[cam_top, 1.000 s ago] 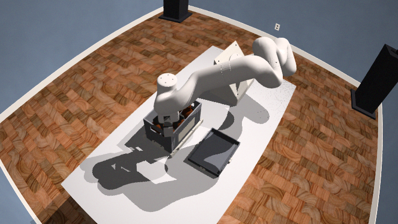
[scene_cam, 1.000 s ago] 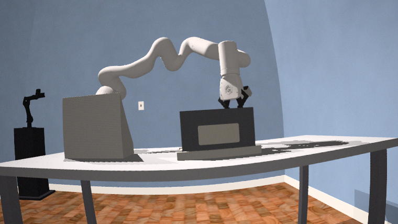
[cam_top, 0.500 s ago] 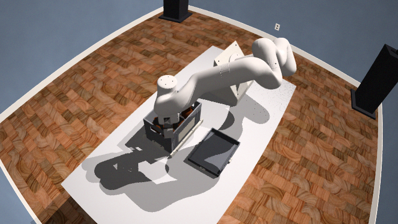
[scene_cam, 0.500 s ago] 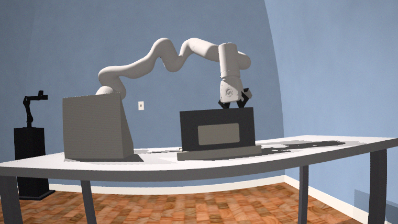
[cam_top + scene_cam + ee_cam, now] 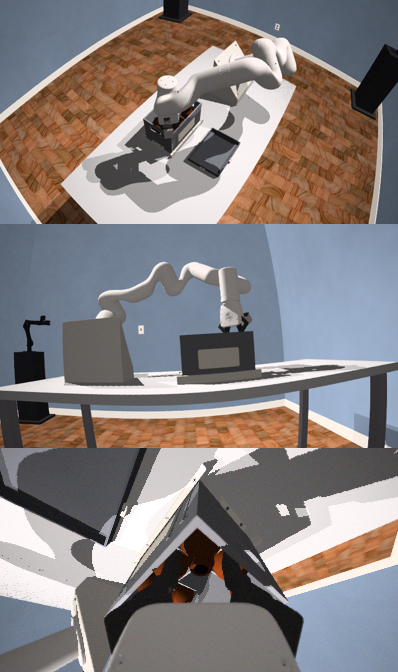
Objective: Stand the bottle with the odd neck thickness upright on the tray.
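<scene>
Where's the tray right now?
In the top view the tray lies flat on the white table, just right of the crate, nothing visibly on it; the gripper hangs over the crate instead.
</scene>
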{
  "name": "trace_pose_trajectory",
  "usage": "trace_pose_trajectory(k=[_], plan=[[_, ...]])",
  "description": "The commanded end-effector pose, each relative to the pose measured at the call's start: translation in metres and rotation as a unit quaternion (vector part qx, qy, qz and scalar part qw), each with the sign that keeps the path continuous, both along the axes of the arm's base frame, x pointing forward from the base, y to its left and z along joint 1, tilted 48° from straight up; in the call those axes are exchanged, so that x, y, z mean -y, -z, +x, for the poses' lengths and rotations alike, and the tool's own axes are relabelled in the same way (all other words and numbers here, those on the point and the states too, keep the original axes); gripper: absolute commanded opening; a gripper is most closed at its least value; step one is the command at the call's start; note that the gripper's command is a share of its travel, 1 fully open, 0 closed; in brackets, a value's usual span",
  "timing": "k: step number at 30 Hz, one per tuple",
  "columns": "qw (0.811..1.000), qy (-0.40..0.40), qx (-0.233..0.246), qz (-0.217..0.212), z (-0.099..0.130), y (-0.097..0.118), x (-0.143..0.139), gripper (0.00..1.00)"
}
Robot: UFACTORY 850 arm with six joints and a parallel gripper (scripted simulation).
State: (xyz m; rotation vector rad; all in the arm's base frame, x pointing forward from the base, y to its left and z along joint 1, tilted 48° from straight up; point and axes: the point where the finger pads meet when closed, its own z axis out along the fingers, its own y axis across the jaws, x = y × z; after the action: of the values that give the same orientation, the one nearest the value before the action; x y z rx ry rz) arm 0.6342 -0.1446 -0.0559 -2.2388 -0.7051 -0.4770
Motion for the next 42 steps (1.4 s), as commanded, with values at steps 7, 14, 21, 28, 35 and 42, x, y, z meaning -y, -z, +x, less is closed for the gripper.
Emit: trace_pose_trajectory(k=[7,14,21,28,35,42], plan=[[1.000,0.000,0.001,0.000,0.0006,-0.0007,0.0010,0.00],[1.000,0.000,0.001,0.000,0.0006,-0.0007,0.0010,0.00],[1.000,0.000,0.001,0.000,0.0006,-0.0007,0.0010,0.00],[1.000,0.000,0.001,0.000,0.0006,-0.0007,0.0010,0.00],[1.000,0.000,0.001,0.000,0.0006,-0.0007,0.0010,0.00],[1.000,0.000,0.001,0.000,0.0006,-0.0007,0.0010,0.00]])
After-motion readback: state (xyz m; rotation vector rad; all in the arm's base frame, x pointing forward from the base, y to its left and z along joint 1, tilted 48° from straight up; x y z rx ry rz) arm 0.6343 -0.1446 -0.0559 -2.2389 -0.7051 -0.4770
